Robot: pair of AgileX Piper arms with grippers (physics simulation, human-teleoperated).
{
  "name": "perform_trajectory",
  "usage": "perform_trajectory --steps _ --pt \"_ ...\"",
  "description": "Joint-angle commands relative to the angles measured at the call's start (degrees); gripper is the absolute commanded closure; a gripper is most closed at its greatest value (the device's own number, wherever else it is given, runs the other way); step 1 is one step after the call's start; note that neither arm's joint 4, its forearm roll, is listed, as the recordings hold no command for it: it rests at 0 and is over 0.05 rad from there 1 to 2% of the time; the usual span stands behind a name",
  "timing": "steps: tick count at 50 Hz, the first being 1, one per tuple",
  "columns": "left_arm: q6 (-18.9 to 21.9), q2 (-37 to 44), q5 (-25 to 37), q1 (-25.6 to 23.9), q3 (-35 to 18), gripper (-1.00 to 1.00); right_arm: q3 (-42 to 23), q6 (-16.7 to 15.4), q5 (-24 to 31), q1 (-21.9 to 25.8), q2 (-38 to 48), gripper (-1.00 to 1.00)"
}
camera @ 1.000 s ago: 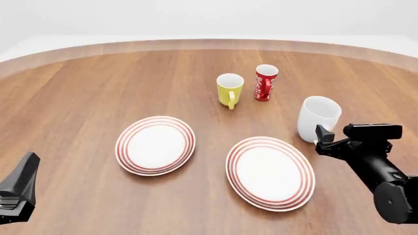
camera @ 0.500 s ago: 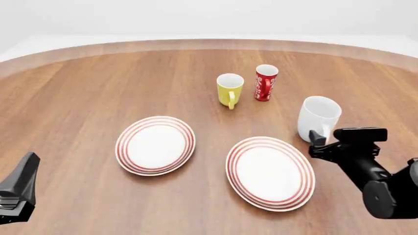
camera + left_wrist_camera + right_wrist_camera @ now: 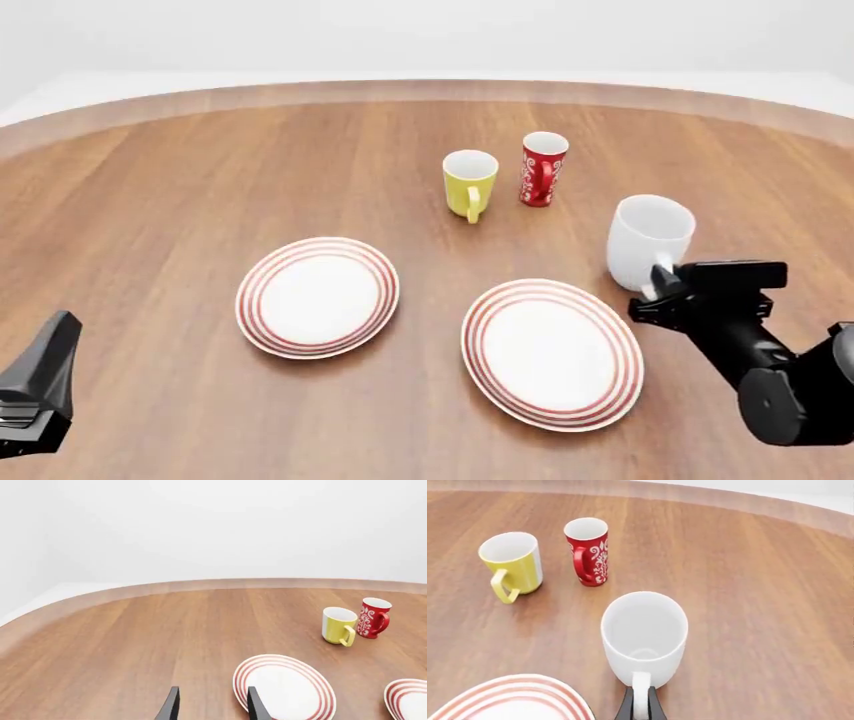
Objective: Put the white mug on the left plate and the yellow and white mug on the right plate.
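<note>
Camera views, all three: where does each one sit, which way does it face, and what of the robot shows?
Front view: above and behind the arms, facing forward and down at the table; both arms show, the right gripper at the white mug.
Left wrist view: behind the left gripper, facing across the left plate; fingers apart.
Right wrist view: behind the right gripper, fingers closed on the white mug's handle.
Shared: the yellow and white mug.

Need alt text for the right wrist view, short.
The right gripper has its black fingers closed on the loop handle of a large plain white mug standing upright on the wooden table. Beyond it stand a small yellow mug and a slim red patterned mug; a red-ringed plate shows at the edge.
</note>
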Motion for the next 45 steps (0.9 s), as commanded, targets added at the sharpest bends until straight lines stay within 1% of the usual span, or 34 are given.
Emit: perform_trajectory --steps 1,7,17,21,22,24,30,39,41,43,45 --pt "0.0 0.0 0.0 0.0 0.0 -1.00 0.5 -0.3 1.6 0.2 -3.8 1.00" --pt "0.0 0.0 0.0 0.0 0.0 -1.00 0.8 -1.3 3.5 1.3 -7.3 1.00" --pt "0.0 0.0 0.0 0.0 0.0 -1.00 0.9 -1.6 9.9 2.7 -16.4 1.00" --pt "0.0 0.0 0.0 0.0 0.0 -1.00 1.4 -1.3 11.3 3.5 -19.2 1.00" --pt "0.0 0.0 0.0 0.0 0.0 -1.00 1.5 -0.7 12.3 4.2 -20.8 1.00" --pt "0.0 0.0 0.0 0.0 0.0 -1.00 1.5 -0.8 12.7 4.6 -21.5 1.00" --pt "0.0 0.0 0.0 0.0 0.0 -1.00 1.1 -0.9 17.4 6.2 -27.3 1.00" --pt "0.0 0.0 0.0 0.0 0.0 -1.00 1.1 -1.2 21.1 8.7 -31.9 1.00" --pt "0.0 0.0 0.0 0.0 0.0 -1.00 0.8 -1.1 22.3 9.1 -33.3 1.00" --pt "0.0 0.0 0.0 0.0 0.0 -1.00 0.5 0.1 23.8 9.7 -34.9 1.00" --pt "0.0 0.0 0.0 0.0 0.0 -1.00 0.3 -0.3 25.1 10.6 -36.3 1.00"
